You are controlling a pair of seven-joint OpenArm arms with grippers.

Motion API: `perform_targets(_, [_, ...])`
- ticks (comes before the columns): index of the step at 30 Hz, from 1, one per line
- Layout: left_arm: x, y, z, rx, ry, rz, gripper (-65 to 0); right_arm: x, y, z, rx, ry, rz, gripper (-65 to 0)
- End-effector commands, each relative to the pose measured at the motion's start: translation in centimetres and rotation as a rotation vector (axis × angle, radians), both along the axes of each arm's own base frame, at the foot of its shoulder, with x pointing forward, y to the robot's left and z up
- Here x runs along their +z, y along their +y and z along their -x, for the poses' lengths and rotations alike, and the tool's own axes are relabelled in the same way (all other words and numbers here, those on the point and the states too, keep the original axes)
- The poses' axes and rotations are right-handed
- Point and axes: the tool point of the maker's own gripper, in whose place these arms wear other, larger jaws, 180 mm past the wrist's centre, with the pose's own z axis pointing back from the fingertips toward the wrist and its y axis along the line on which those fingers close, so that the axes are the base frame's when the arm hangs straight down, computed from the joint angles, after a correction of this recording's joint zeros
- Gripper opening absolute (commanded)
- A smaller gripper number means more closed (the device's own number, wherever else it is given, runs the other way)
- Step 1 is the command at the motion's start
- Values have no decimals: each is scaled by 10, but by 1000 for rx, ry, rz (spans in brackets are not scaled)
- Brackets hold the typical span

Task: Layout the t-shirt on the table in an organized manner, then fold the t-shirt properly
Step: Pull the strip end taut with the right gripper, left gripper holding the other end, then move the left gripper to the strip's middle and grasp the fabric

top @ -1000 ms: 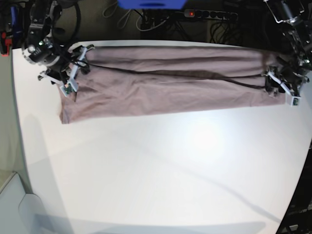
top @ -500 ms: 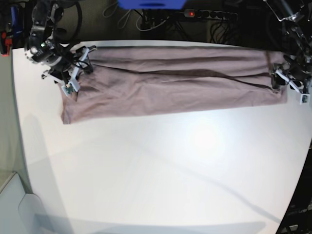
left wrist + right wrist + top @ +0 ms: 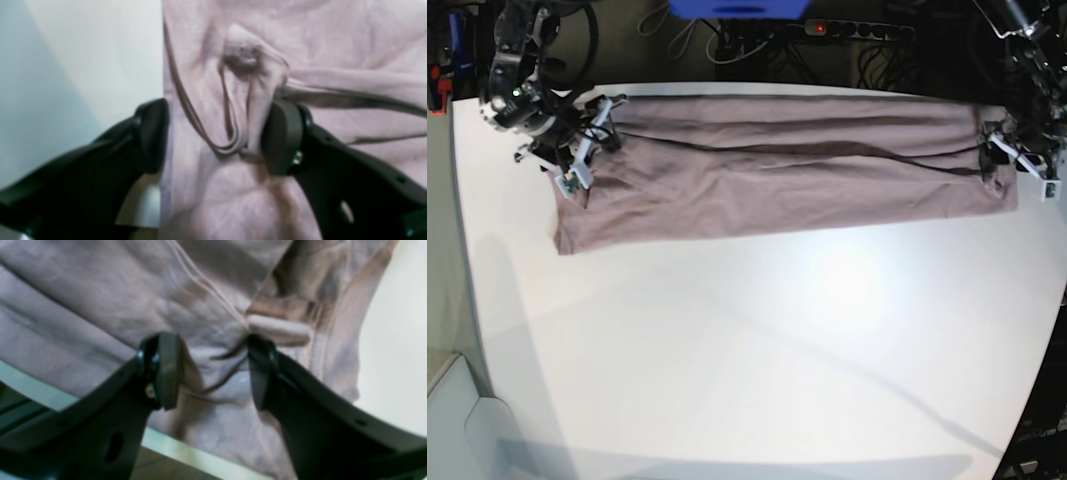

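White table [image 3: 757, 350], dark cables behind its far edge; along that far edge, the t-shirt [image 3: 777, 165] folded into a long band, long axis running from side edge to side edge. At its two ends, left gripper [image 3: 1017, 165] and right gripper [image 3: 582, 140], fingers spread, cloth bunched between but not pinched.

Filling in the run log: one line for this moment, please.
t-shirt: long band on table | left pincer: open over edge | right pincer: open over edge
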Motion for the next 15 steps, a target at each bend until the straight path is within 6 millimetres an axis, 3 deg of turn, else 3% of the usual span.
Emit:
perform_targets(1, [-3, 6, 6, 2, 43, -17, -226, 6, 0, -6, -1, -25, -7, -319])
perform_targets(10, [-22, 3, 17, 25, 87, 30, -237, 6, 0, -6, -1, -25, -7, -319])
perform_targets(12, [-24, 0, 17, 26, 87, 37, -307, 5, 0, -5, -1, -23, -7, -319])
perform_targets(15, [-27, -6, 17, 27, 86, 51, -465, 5, 1, -4, -1, -22, -9, -319])
